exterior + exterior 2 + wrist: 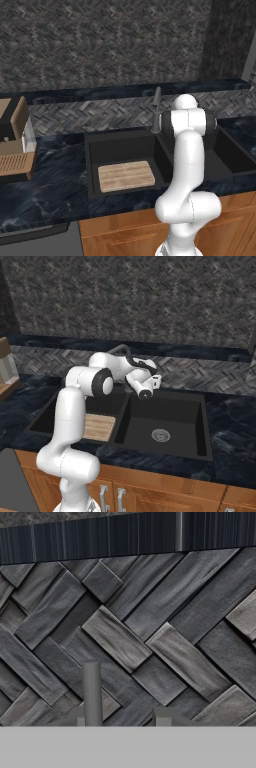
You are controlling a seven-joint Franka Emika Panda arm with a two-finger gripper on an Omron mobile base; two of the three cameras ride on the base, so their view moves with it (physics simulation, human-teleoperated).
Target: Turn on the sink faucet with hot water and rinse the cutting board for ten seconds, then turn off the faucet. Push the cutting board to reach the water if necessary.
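One board [126,175] lies flat on the bottom of the left basin of the sink [91,165], near its front wall. From the right side only a part of the board [99,427] is seen, behind the white arm [70,421]. The right basin has a round silver drain [160,434] in its floor. The faucet [156,110] stands upright at the back rim of the sink, about at the divider, and the arm's elbow is just beside it. The claw [152,382] hangs over the back part of the sink, close to the wall, above the right basin. The hand camera looks at grey herringbone tiles [150,627], with a grey upright tube [92,692] at the lower left. The claw is spread. A brown appliance [15,142] stands on the dark counter [45,195], far left.
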